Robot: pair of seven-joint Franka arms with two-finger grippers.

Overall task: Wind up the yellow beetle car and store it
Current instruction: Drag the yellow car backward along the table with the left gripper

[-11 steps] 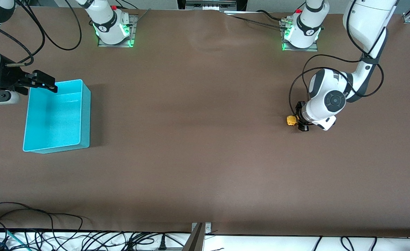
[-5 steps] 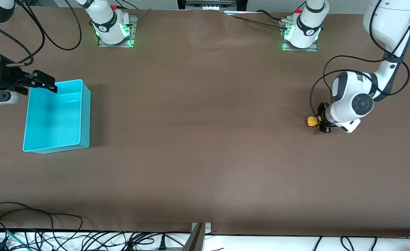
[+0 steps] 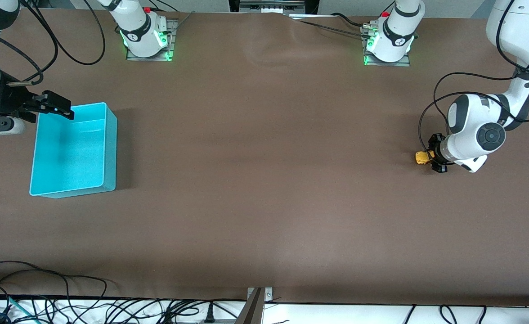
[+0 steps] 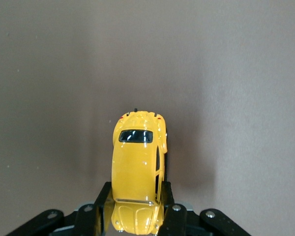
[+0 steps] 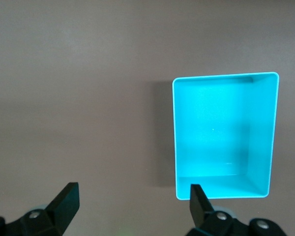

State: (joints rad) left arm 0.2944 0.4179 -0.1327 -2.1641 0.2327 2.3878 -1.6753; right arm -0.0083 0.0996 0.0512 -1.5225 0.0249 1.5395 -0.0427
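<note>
You are dragging the yellow beetle car (image 4: 137, 172) along the surface (image 3: 264, 180) at the left arm's end, left gripper (image 3: 435, 155) fingers pinching its sides: winding, I judge. Next, release it pointing at the cyan bin (image 3: 110, 148); right gripper (image 3: 55, 108), fingers spread, is waiting above the table beside it

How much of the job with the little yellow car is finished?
Part way. The left claw is shut on the tiny yellow beetle-shaped toy car, low on the brown table toward the left arm's end. Whether it is wound up cannot be seen. Storing is left: the cyan plastic bin has nothing in it and sits at the right arm's end, where the right claw waits open above the table beside it.
</note>
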